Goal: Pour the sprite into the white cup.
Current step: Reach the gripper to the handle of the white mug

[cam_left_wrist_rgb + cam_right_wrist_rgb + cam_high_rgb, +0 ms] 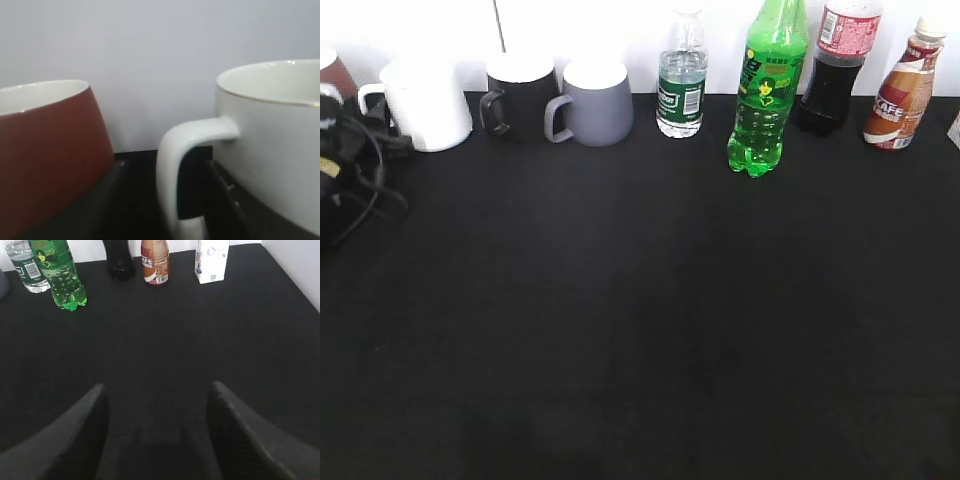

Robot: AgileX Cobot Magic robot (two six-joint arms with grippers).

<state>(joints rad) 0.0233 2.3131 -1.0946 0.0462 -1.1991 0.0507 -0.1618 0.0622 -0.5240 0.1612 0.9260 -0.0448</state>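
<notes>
The sprite (765,90), a tall green bottle, stands upright at the back of the black table, right of centre; it also shows in the right wrist view (62,280). The white cup (425,105) stands at the back left, handle pointing left. My left gripper (382,138) is at that handle. In the left wrist view its jaws (167,167) are open on either side of the white cup's (270,150) loop handle, with gaps on both sides. My right gripper (157,390) is open and empty over bare black table, far from the sprite, and out of the exterior view.
A brown-red mug (50,150) stands just left of the white cup. A black mug (520,95), a grey mug (595,100), a water bottle (682,80), a cola bottle (835,70) and a coffee bottle (905,90) line the back wall. A small carton (211,260) stands far right.
</notes>
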